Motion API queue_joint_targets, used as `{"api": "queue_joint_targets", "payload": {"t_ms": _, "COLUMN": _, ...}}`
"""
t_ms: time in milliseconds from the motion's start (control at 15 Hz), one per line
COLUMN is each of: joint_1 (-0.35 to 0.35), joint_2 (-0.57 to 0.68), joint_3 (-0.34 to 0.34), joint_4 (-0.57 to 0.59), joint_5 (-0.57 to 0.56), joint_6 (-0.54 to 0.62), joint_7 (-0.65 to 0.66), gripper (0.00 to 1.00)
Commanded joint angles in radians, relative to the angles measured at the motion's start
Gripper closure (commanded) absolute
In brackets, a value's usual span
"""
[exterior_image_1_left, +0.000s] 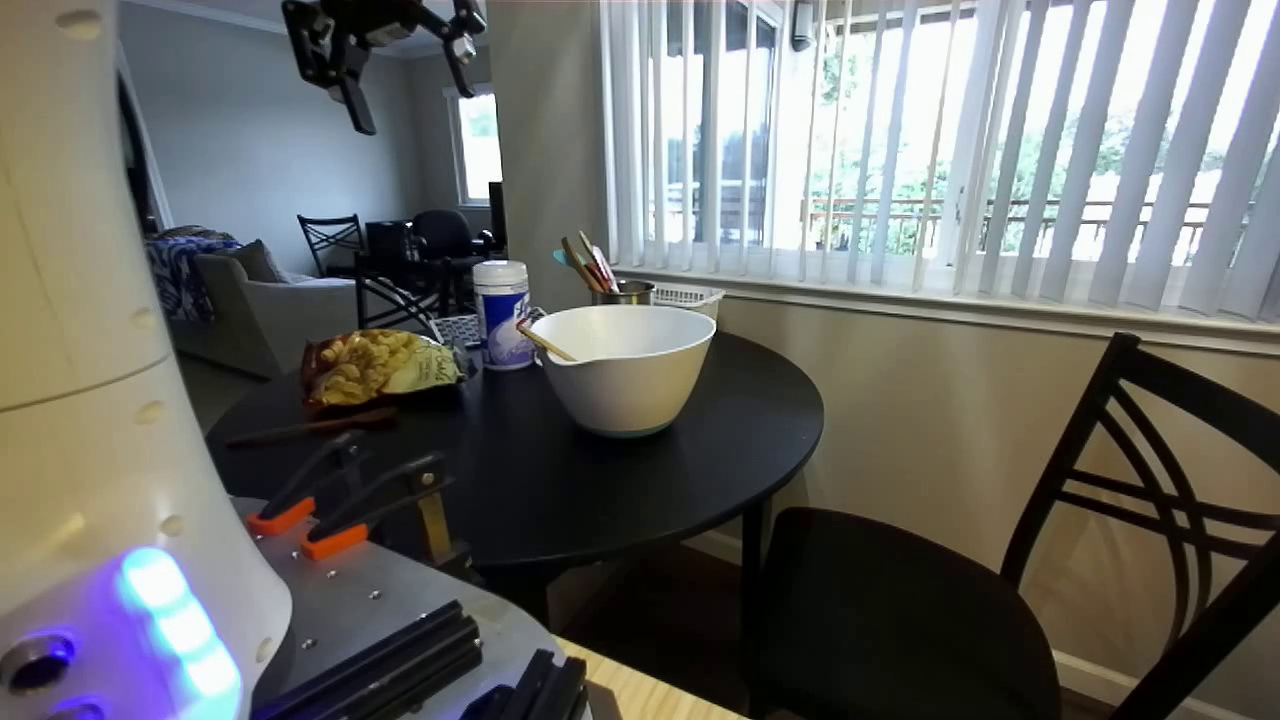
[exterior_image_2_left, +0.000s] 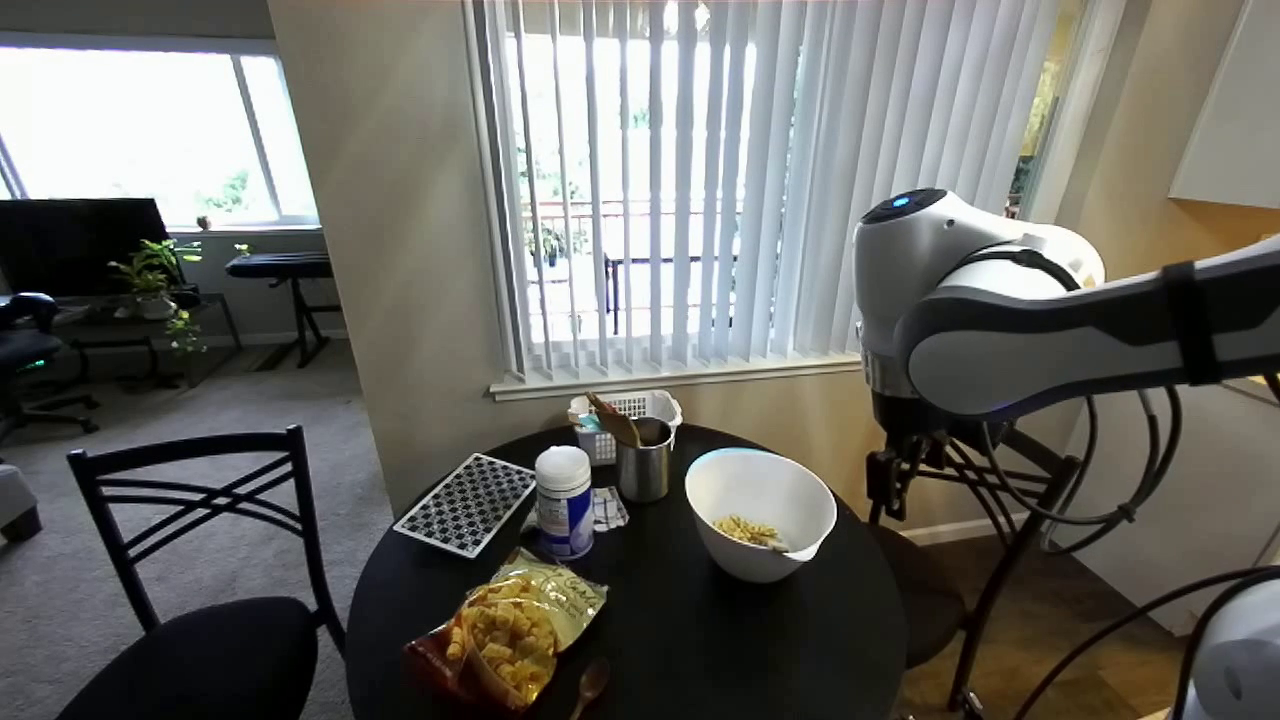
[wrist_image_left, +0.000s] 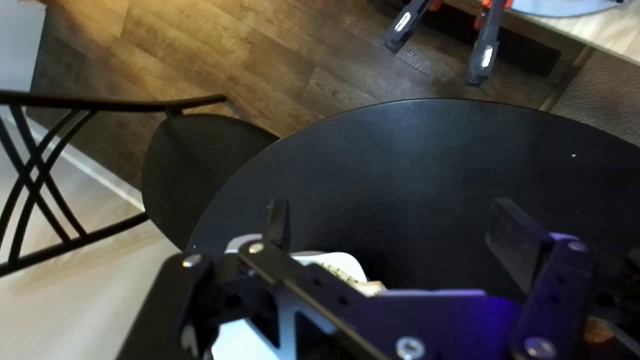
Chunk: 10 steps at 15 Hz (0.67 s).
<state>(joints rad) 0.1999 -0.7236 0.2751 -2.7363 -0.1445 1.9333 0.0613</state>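
My gripper (wrist_image_left: 392, 222) is open, its fingers wide apart with nothing between them. In an exterior view the gripper (exterior_image_1_left: 415, 108) hangs high at the top, well above the black round table (exterior_image_1_left: 480, 500). Nearest it in the wrist view is a white bowl (wrist_image_left: 350, 265), partly hidden behind the gripper's linkage. The bowl (exterior_image_2_left: 745, 565) holds pale yellow pieces (exterior_image_2_left: 745, 530), and a wooden handle (exterior_image_1_left: 545, 343) leans over its rim. A clear-fronted bag (exterior_image_2_left: 510, 630) of yellow snack pieces lies on the table, with a dark wooden spoon (exterior_image_2_left: 592, 682) beside it.
A white-lidded canister (exterior_image_2_left: 565, 500) stands behind the bag. Farther back are a metal cup of utensils (exterior_image_2_left: 643, 470), a white basket (exterior_image_2_left: 655, 405) and a checkered board (exterior_image_2_left: 468, 505). Orange-tipped clamps (exterior_image_1_left: 335, 541) sit by the robot base; a black chair (exterior_image_1_left: 890, 600) stands near the table.
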Motion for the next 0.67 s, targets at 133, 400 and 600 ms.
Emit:
{"api": "queue_joint_targets", "payload": {"t_ms": 133, "joint_1": 0.017, "joint_2": 0.116, "joint_3": -0.008, "joint_4": -0.019, "joint_5": -0.185, "joint_6": 0.254, "joint_7": -0.107, "gripper": 0.00}}
{"api": "queue_joint_targets", "payload": {"t_ms": 400, "joint_1": -0.040, "joint_2": 0.248, "joint_3": -0.020, "joint_4": -0.046, "joint_5": -0.382, "joint_6": 0.526, "joint_7": -0.149, "gripper": 0.00}}
{"api": "queue_joint_targets", "payload": {"t_ms": 600, "joint_1": -0.104, "joint_2": 0.396, "joint_3": -0.029, "joint_4": -0.029, "joint_5": -0.533, "joint_6": 0.721, "joint_7": -0.157, "gripper": 0.00}}
